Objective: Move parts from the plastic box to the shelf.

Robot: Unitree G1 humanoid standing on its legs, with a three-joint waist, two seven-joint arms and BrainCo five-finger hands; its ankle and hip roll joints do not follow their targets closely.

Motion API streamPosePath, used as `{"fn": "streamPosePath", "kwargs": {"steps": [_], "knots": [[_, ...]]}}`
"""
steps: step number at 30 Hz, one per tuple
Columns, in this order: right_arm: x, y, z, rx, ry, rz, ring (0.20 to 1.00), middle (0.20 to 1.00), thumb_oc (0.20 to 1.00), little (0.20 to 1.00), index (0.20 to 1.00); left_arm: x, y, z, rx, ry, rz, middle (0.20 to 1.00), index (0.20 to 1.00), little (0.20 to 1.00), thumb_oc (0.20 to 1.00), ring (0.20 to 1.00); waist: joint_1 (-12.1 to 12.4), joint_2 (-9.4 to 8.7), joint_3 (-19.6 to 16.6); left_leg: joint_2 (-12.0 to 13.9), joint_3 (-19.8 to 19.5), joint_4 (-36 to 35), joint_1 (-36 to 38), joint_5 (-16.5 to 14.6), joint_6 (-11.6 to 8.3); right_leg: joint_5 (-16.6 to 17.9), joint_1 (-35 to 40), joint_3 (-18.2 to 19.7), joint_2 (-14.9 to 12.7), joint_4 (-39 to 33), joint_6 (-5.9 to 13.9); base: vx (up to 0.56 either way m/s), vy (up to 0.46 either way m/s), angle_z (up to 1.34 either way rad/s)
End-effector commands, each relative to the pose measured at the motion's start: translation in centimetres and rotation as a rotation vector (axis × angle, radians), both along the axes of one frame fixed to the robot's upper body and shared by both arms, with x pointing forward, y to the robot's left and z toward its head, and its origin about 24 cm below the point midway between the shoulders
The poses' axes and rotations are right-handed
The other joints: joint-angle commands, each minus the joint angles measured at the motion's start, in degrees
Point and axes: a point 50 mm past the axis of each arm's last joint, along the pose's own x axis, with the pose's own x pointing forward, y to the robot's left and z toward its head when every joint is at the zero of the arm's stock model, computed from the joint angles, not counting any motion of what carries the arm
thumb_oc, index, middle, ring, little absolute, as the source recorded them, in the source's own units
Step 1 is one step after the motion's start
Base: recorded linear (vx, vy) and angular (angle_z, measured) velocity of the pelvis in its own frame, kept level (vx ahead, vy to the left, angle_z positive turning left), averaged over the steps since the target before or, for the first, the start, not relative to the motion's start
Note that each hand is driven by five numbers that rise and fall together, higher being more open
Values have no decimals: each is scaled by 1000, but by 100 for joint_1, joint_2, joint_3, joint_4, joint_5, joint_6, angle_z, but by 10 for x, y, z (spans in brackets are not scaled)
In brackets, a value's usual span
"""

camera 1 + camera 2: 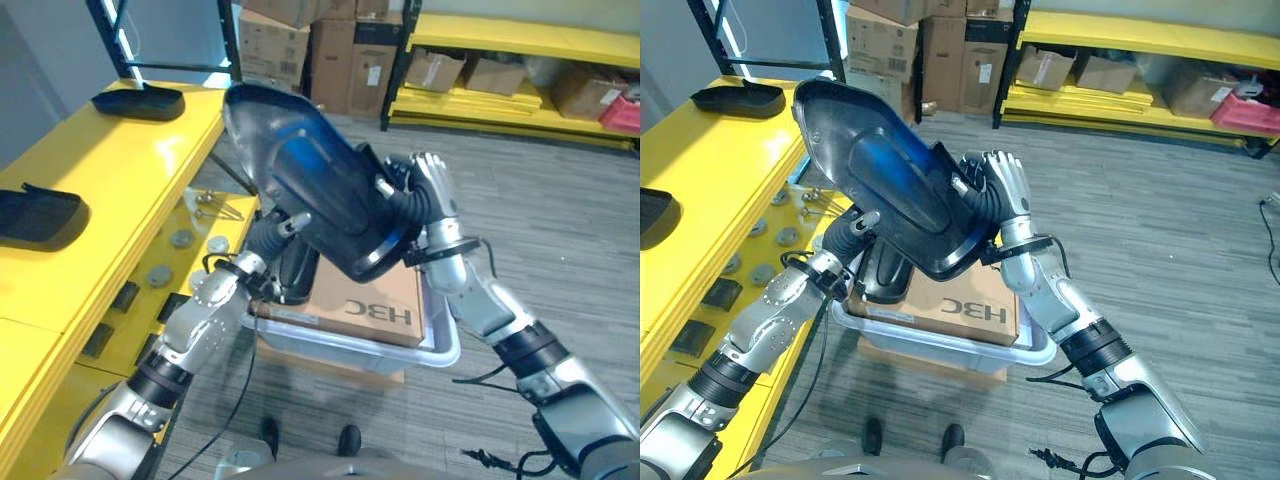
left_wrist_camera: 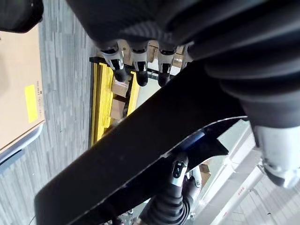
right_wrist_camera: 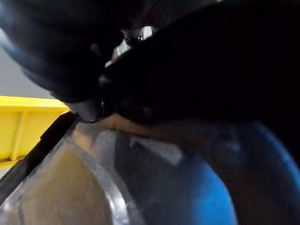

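Got the big black part (image 1: 310,195) up in the air between both hands, above the plastic box (image 1: 440,350), yellow shelf (image 1: 120,160) to my left. Left hand (image 1: 845,240) and right hand (image 1: 425,195) sit against it, left fingers spread, can't tell how far the right's are closed. Could slip or clip the shelf.

A large part (image 1: 310,195) is held in the air above the plastic box (image 1: 440,350), between the left hand (image 1: 270,235) at the middle of its near long edge and the right hand (image 1: 425,190) at its far side. The box stands on the floor just right of the shelf (image 1: 110,190), with a cardboard carton (image 1: 385,305) lying in it and another part (image 1: 295,270) at its left edge. Two parts (image 1: 140,100) (image 1: 35,215) lie on the shelf's top, one at the far end and one nearer the robot by the left edge.
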Motion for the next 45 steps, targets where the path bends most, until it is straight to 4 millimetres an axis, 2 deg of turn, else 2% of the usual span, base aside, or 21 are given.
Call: {"fn": "streamPosePath", "kwargs": {"steps": [1, 2, 4, 6, 12, 15, 18, 20, 23, 25, 30, 31, 32, 36, 37, 40, 41, 42, 43, 44, 45], "knots": [[-7, 34, 28, 139, -140, 204, 200, 200, 200, 200, 200, 2, -25, 23, -62, -92, -55, 686, 686, 686, 686, 686, 95, -116, -241, -1, -90, -12, 299, -711, 19, -604, 344, 86, -206, -28, 357, 0, 0, 0], [-9, 37, 28, 163, -142, 225, 200, 200, 200, 200, 200, 2, -25, 23, -76, -81, -54, 479, 479, 479, 479, 479, 100, -113, -242, -3, -95, -12, 301, -712, 21, -606, 345, 85, -206, -28, 354, 0, 0, 0], [-15, 44, 28, 220, -141, 287, 200, 200, 200, 200, 200, 2, -26, 23, -105, -69, -59, 200, 200, 200, 200, 200, 103, -101, -232, -11, -103, -12, 306, -718, 29, -612, 348, 101, -205, -28, 350, 0, 0, 0], [-16, 46, 28, 224, -144, 307, 200, 200, 200, 200, 200, 2, -25, 23, -97, -74, -47, 200, 200, 200, 200, 200, 108, -99, -231, -14, -109, -12, 308, -720, 30, -615, 349, 106, -205, -28, 350, 0, 0, 0], [-41, 68, 34, 231, -142, 552, 200, 200, 200, 200, 200, 1, -20, 20, -5, -123, -48, 200, 200, 200, 200, 200, 133, -75, -228, -19, -120, -12, 271, -709, 32, -614, 327, 72, -208, -25, 361, -5, -2, 0], [-49, 79, 31, 268, -47, 676, 200, 200, 200, 200, 200, -2, -23, 26, -130, -113, -87, 200, 200, 200, 200, 200, 136, -76, -239, -29, -144, -12, 244, -700, 25, -612, 324, 44, -221, -28, 366, -16, -7, 1], [-56, 98, 18, 308, 60, 770, 200, 200, 200, 200, 200, -5, -30, 33, -178, -149, -80, 200, 200, 200, 200, 200, 141, -77, -241, -27, -151, -12, 233, -682, 29, -608, 317, 34, -232, -13, 351, 0, 0, 0], [-58, 103, 14, 331, 94, 807, 200, 200, 200, 200, 200, -6, -31, 35, -185, -167, -65, 200, 200, 200, 200, 200, 148, -78, -239, -26, -152, -12, 230, -676, 31, -612, 316, 31, -236, -4, 346, -16, -13, 1], [-63, 115, 7, 372, 163, 876, 200, 200, 200, 200, 200, -6, -29, 41, -212, -216, -1, 200, 200, 200, 200, 200, 176, -80, -196, -23, -163, -4, 248, -660, 45, -640, 308, 14, -248, 60, 320, -44, -32, 1], [-68, 126, 3, 372, 205, 928, 200, 200, 200, 200, 200, -6, -17, 51, -242, -303, 161, 200, 200, 200, 200, 200, 266, -74, -99, -36, -250, 154, 190, -679, 66, -730, 275, 2, -268, 246, 264, -87, -59, 2], [-68, 126, 0, 403, 221, 928, 200, 200, 200, 200, 200, -8, 5, 57, -248, -400, 321, 200, 200, 200, 200, 200, 381, -57, -45, -37, -356, 118, 145, -623, 38, -784, 290, -128, -242, 273, 226, -44, -53, 5], [-68, 125, -1, 426, 229, 925, 514, 514, 514, 514, 514, -10, 14, 59, -199, -465, 398, 200, 200, 200, 200, 200, 417, -55, -30, -22, -387, 91, 142, -604, 10, -822, 300, -188, -231, 286, 212, -28, -56, 13], [-68, 124, -2, 436, 233, 922, 1000, 1000, 1000, 1000, 1000, -11, 18, 59, -181, -488, 429, 200, 200, 200, 200, 200, 439, -50, -20, -12, -413, 107, 119, -591, -5, -850, 291, -223, -227, 325, 196, -26, -57, 13], [-65, 120, -5, 488, 279, 922, 1000, 1000, 1000, 1000, 1000, -15, 40, 58, -80, -550, 567, 200, 200, 200, 200, 200, 589, -4, 90, 44, -501, 243, -45, -502, -77, -925, 253, -421, -234, 465, 100, -47, -38, 23], [-63, 116, -7, 527, 311, 923, 1000, 1000, 1000, 1000, 1000, -18, 54, 54, -25, -564, 622, 200, 200, 200, 200, 200, 689, 28, 159, 71, -541, 296, -128, -456, -132, -948, 249, -527, -241, 494, 69, -39, -23, 42], [-61, 109, -14, 544, 353, 906, 1000, 1000, 1000, 1000, 1000, -24, 75, 44, 36, -552, 702, 200, 200, 200, 200, 200, 836, 89, 213, 114, -590, 258, -210, -339, -226, -983, 271, -652, -224, 477, 39, -18, -16, 17], [-61, 109, -14, 544, 354, 907, 1000, 1000, 1000, 1000, 1000, -25, 75, 44, 36, -551, 702, 200, 200, 200, 200, 200, 830, 88, 208, 115, -593, 253, -209, -336, -228, -983, 273, -655, -223, 475, 38, 18, 3, 20], [-61, 104, -24, 553, 403, 871, 1000, 1000, 1000, 1000, 1000, -32, 93, 33, 94, -525, 769, 200, 200, 200, 200, 200, 943, 131, 238, 145, -613, 229, -284, -232, -307, -1001, 303, -739, -207, 455, 23, 19, 5, 23], [-61, 103, -25, 552, 404, 867, 1000, 1000, 1000, 1000, 1000, -33, 95, 32, 98, -522, 775, 200, 200, 200, 200, 200, 950, 134, 238, 149, -613, 221, -289, -220, -314, -1002, 306, -748, -205, 451, 22, 31, 19, 21], [-60, 96, -35, 563, 447, 823, 1000, 1000, 1000, 1000, 1000, -41, 111, 23, 130, -501, 824, 200, 200, 200, 200, 200, 1028, 157, 271, 170, -586, 197, -351, -139, -366, -995, 337, -810, -189, 419, 21, 20, 18, 12], [-59, 93, -39, 565, 466, 805, 1000, 1000, 1000, 1000, 1000, -43, 116, 20, 151, -494, 843, 200, 200, 200, 200, 200, 1046, 160, 270, 173, -580, 194, -376, -113, -379, -988, 349, -829, -186, 404, 23, 34, 26, 13]]}}
